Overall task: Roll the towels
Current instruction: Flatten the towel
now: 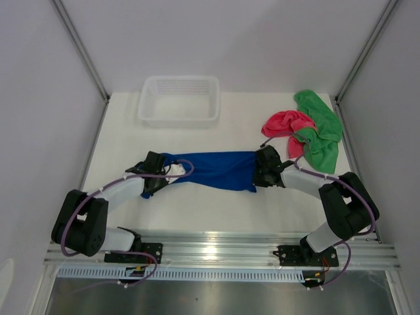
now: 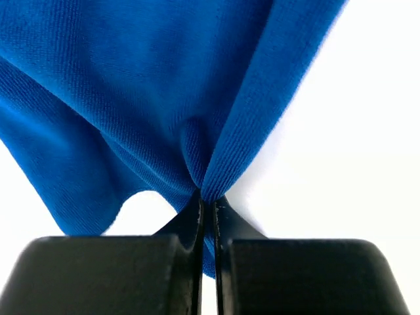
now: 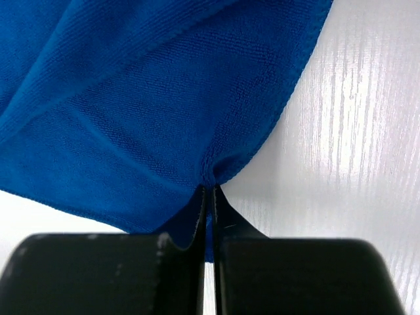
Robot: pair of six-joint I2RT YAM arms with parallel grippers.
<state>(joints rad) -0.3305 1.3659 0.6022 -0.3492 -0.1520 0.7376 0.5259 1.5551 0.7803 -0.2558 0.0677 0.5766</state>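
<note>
We've got the blue towel [image 1: 213,169] stretched between both arms over the middle of the table [image 1: 197,210], left gripper [image 2: 207,202] and right gripper [image 3: 209,191] each clenched on one end, while the green towel [image 1: 321,131] and pink towel [image 1: 285,123] sit heaped at the far right. Both pinches look thin, just a bunched bit of edge, so we reckon a hard pull apart could slip a corner out, and an uneven lay-down probably gives us a lopsided roll.

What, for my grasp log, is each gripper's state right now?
Left gripper: closed, holding one end of the blue towel.
Right gripper: closed, holding the towel's other end.
</note>
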